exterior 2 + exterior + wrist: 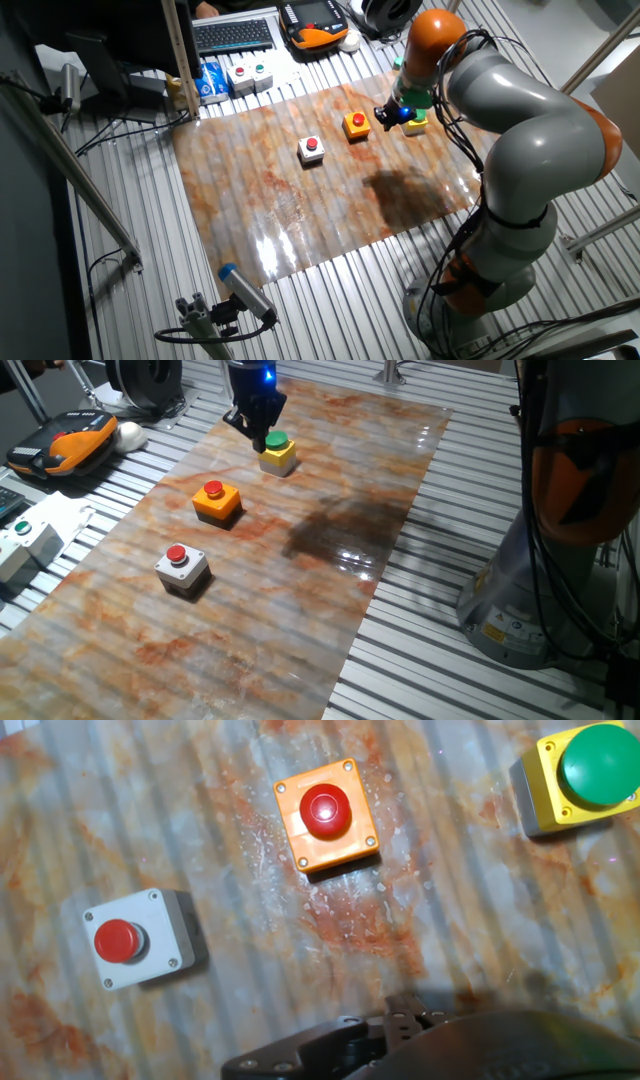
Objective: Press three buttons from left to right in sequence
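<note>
Three button boxes sit in a slanting row on a marbled mat that covers the ribbed metal counter. In the one fixed view the grey box with a red cap is nearest and furthest left, the orange box with a red cap is in the middle, and the yellow box with a green cap is farthest and furthest right. The row's long axis runs from near left to far right, the boxes well apart. Each box stands flat with its cap facing straight up.

The jaws hang over the far end of the row, just to the left of the yellow box and well above it; they do not touch it. The jaws are fully shut, with nothing between them. In the hand view only dark metal parts at the bottom edge are seen, with the yellow box at the upper right, the orange one at the centre top and the grey one at the left.

The arm's shadow falls on the mat to the right of the boxes. Off the mat at the left stands a white box with a small green button.
</note>
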`<state>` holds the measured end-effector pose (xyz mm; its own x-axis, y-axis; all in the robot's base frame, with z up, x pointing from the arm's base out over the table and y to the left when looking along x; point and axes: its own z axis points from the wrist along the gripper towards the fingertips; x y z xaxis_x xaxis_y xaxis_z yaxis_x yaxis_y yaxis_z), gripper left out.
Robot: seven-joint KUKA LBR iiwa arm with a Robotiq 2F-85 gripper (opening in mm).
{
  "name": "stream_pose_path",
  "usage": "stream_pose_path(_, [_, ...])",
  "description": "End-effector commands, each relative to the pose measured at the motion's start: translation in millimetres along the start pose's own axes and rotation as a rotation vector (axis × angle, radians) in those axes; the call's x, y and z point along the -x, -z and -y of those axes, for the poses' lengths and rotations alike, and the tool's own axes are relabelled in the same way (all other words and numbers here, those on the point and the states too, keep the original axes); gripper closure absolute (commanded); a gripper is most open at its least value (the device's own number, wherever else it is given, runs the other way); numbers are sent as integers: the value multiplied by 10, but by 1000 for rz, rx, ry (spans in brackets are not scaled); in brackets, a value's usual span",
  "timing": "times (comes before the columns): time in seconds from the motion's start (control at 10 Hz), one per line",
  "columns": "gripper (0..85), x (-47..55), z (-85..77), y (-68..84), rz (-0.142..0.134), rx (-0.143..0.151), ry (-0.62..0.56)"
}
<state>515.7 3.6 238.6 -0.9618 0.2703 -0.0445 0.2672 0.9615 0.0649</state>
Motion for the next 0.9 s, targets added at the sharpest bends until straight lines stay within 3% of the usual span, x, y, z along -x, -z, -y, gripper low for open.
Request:
stream_pose_path(0.0, [850,0,1,1,2,-2,0])
stream_pose_path(0.5, [850,-22,120,-42,5,11,14])
stream_pose_path(0.8, [850,-14,288,-35,3,26,32])
